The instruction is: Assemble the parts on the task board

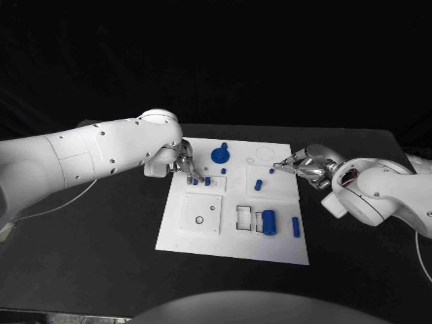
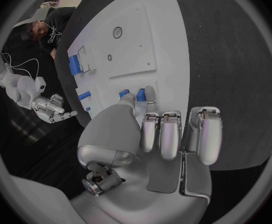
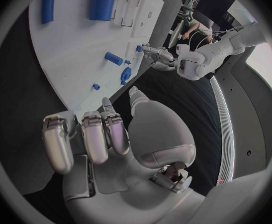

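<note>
The white task board (image 1: 275, 246) lies mid-table. My left hand (image 1: 184, 164) is at its far left part; thumb and a finger hover above a small blue peg (image 2: 140, 94) standing in the board, with a second peg (image 1: 207, 181) beside it. A blue round knob (image 1: 221, 155) stands just beyond them. My right hand (image 1: 308, 165) hovers at the board's far right edge, thumb and fingers (image 3: 105, 104) closed with nothing between them. A short blue peg (image 1: 258, 183) lies near it. A blue cylinder (image 1: 268, 221) and a blue bar (image 1: 295, 227) lie at the near right.
A raised white plate (image 1: 202, 212) with small holes occupies the board's near left. A rectangular slot (image 1: 245, 217) sits beside the cylinder. Black table (image 1: 99, 256) surrounds the board. A thin cable (image 1: 55, 206) trails under the left arm.
</note>
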Tool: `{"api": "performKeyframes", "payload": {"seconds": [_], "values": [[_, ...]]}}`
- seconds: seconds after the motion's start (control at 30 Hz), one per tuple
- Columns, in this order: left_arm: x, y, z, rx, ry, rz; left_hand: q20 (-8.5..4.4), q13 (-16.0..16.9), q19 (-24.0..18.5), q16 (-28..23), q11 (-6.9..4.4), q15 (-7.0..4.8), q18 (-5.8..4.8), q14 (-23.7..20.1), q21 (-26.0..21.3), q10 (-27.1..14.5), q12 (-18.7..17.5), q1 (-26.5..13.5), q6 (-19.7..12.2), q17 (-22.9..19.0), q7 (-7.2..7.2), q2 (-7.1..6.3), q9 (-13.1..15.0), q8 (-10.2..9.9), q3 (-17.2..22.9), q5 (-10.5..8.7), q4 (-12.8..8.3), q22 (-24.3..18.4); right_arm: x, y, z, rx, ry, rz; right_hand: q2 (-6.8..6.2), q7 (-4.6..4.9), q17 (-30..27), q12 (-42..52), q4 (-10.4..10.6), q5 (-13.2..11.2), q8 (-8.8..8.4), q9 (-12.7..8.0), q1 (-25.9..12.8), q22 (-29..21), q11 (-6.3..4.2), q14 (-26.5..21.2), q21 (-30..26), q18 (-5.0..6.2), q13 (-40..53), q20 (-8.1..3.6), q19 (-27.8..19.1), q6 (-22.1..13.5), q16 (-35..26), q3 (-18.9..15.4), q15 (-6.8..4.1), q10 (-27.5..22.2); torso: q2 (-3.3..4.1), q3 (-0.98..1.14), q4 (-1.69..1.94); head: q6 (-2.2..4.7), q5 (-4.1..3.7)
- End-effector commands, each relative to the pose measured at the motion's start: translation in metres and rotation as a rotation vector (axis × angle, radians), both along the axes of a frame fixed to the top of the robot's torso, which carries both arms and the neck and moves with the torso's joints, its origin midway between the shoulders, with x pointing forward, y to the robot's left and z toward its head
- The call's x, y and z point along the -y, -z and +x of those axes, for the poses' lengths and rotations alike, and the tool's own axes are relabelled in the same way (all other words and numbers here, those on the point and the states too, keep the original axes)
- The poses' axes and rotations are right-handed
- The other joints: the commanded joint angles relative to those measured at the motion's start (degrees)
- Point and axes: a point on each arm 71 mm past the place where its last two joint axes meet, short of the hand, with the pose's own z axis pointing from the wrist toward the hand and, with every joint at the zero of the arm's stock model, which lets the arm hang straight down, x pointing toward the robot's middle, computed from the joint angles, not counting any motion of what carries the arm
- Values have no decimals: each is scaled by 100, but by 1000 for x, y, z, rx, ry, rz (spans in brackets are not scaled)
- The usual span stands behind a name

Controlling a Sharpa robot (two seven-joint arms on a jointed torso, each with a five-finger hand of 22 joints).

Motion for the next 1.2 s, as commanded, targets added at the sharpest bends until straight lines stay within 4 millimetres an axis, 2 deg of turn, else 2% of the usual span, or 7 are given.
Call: {"api": "performKeyframes", "payload": {"seconds": [0.03, 0.2, 0.37, 0.53, 0.77, 0.97, 1.2], "values": [[-4, -1, 2, 58, -7, 24, -31, 1508, 603, 15, 30, -18, -43, 607, 14, 607, -37, -369, 13, 1510, 25, -152, 45, 52, -229, -427, 0, 1510, 0, 1, 0, -6, -12, -5, 27, 117, 1507, 1, -14, 22, 19, 7, -16, 1507, 47, 587, 26, -39, 1509, 35, 600, 37, 24, -9, 44, 595, -6, 1, 5, 9, 2], [-7, -5, 3, 130, -21, -28, -16, 1508, 603, 15, 72, 13, -43, 607, 14, 607, -37, -1242, -121, 1510, 76, -1188, 148, 86, -20, -1508, 35, 1510, 0, 1, 0, -5, -12, -5, 28, 120, 1507, 1, -18, 26, 19, 7, -14, 1507, 49, 587, 26, -39, 1509, 36, 600, 36, 24, -10, 45, 595, -7, -3, 2, 40, -11], [-9, -12, 6, 249, -45, -155, -6, 1508, 603, 15, 96, 40, -43, 607, 14, 607, -37, -1454, -274, 1510, 110, -1551, 150, 42, -132, -1735, 41, 1510, 0, 1, 1, -4, -9, -6, 28, 120, 1507, 1, -18, 26, 19, 7, -14, 1507, 49, 587, 26, -39, 1509, 36, 600, 36, 24, -10, 45, 595, -4, -5, 4, 59, -28], [-13, -23, 11, 395, -80, -312, 3, 1508, 603, 15, 110, 65, -43, 607, 14, 607, -37, -1402, -350, 1510, 127, -1501, 142, 21, -90, -1755, 36, 1510, 1, 1, 1, -1, -7, -5, 28, 120, 1507, 1, -18, 26, 19, 7, -14, 1507, 49, 587, 26, -39, 1509, 36, 600, 36, 24, -10, 45, 595, -2, 1, 2, 72, -29], [-17, -45, 16, 637, -147, -636, 53, 1508, 603, 15, 136, 105, -43, 607, 14, 607, -37, -305, -477, 1510, 158, -794, -105, -33, 382, -1329, -11, 1510, 2, 0, 1, 17, -7, 18, 30, 119, 1507, 1, -20, 26, 19, 7, -13, 1507, 49, 587, 26, -39, 1509, 37, 600, 35, 24, -10, 45, 595, -1, 3, 1, 108, -19], [-12, -56, 14, 724, -158, -823, 96, -2221, 603, 15, 219, 197, -43, 607, 14, -2556, -4585, 729, -496, 1510, 276, -617, -868, -412, 390, -684, -29, 1510, 1, -2, 2, 48, -18, 51, 35, 115, 1507, 1, -22, 23, 21, 8, -9, 1507, 48, 587, 26, -39, 1509, 37, 600, 39, 24, -7, 46, 595, -3, 1, -9, 125, -1], [-2, -52, 9, 676, -83, -894, 284, -4570, 603, 15, 542, 460, -43, 607, 14, -3123, -7004, 1996, -543, 1510, 585, -737, -2225, -1413, 769, -328, 23, 1510, 1, -5, 2, 83, -29, 72, 39, 111, 1507, 1, -24, 20, 25, 10, -4, 1507, 46, 587, 26, -39, 1509, 38, 600, 46, 24, -5, 46, 595, 1, -4, -4, 116, -12]]}}
